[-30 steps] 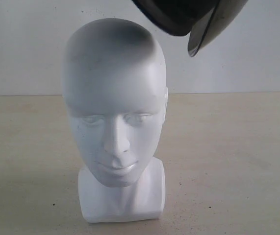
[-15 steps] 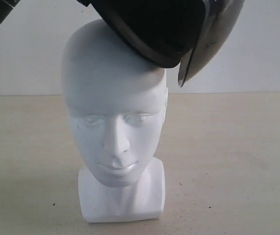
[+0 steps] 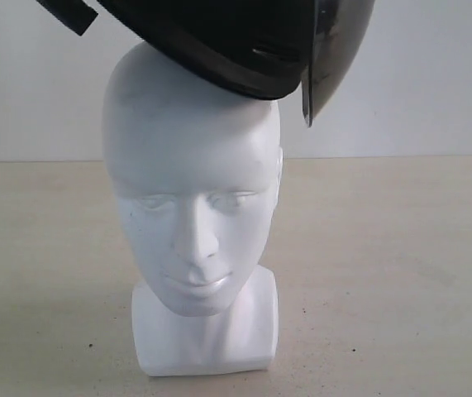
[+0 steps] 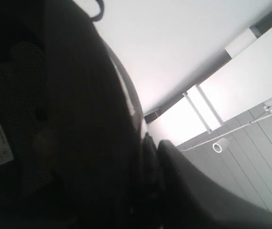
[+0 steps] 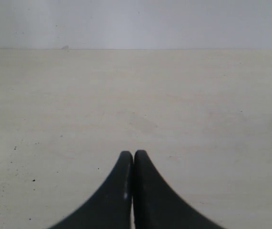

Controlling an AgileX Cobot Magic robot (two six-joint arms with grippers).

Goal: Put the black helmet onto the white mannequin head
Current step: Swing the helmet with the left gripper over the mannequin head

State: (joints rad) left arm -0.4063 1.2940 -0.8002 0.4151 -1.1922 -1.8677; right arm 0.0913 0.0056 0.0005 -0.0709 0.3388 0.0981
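- Your black helmet [image 3: 219, 41] hangs tilted, its rim on the crown of the white mannequin head [image 3: 193, 190]; its top is cut off.
- Your left tool [image 4: 150, 157] pinches the helmet's shell, with one finger lost in the dark.
- Your right tool [image 5: 134, 157] is pressed together, empty, above the worktop [image 5: 183, 95].

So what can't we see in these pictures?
- Helmet top: exterior view, cut off by the upper edge.
- Head crown: exterior view, partly covered by the helmet.
- Helmet's inside: left wrist view, too dark and close.
- Head: right wrist view, only a white sliver at the edge.
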